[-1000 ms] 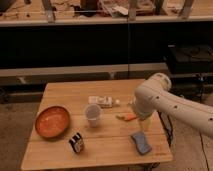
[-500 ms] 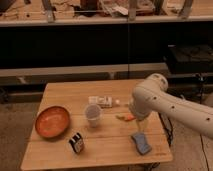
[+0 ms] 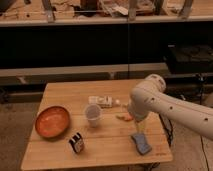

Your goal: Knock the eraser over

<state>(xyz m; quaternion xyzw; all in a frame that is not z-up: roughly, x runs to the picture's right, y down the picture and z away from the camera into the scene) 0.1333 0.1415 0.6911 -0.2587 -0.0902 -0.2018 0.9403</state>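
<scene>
The eraser [image 3: 76, 142] is a small black block with white and orange stripes. It stands upright near the front left of the wooden table [image 3: 110, 150], shorter than the clear cup [image 3: 93, 114] behind it. My white arm [image 3: 155, 102] reaches in from the right and bends down over the table's right side. My gripper [image 3: 140, 129] hangs at its lower end, well above the table and well to the right of the eraser. It is mostly hidden by the arm.
An orange bowl [image 3: 52, 121] sits at the left. A white bottle [image 3: 102, 101] lies on its side behind the cup. A small orange item [image 3: 123, 118] lies beside my arm. Dark shelving [image 3: 100, 45] stands behind the table.
My arm has shifted slightly over the table's right side. The eraser and other objects have not moved.
</scene>
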